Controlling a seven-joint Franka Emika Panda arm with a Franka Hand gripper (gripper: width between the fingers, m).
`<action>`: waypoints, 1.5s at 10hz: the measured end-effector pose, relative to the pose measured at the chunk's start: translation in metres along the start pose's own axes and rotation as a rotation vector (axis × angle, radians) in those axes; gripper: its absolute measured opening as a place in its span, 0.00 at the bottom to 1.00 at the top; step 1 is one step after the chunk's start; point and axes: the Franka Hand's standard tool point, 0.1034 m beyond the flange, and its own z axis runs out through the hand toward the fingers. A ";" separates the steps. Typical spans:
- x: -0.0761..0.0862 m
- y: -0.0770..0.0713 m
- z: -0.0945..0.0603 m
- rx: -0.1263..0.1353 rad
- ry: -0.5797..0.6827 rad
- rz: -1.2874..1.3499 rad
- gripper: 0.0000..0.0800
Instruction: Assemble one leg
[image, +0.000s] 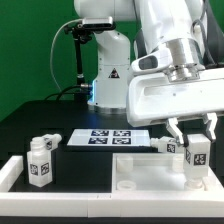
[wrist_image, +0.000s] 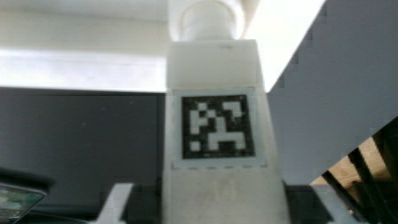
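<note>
Your tool (image: 193, 136) is closed on the leg (image: 197, 153) and holds it upright at about 4 o'clock in the exterior view, at a corner of the white square piece (image: 140, 178). Pickup looks done. Seating the leg seems left, though I can't tell whether it touches yet. At 8 o'clock one more leg stands by the tabletop (image: 50, 120) edge.

leg (image: 40, 165) at the exterior view's left, marker board (image: 105, 137) behind the tray piece (image: 140, 178), second leg (image: 197, 153) above it

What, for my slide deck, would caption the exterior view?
Claw grips an upright leg; other legs are near the marker board.
</note>
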 end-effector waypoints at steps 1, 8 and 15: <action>-0.002 -0.001 0.000 -0.001 -0.004 0.004 0.36; -0.012 0.001 0.007 -0.005 -0.012 0.009 0.36; -0.006 -0.015 0.015 0.049 -0.333 0.041 0.80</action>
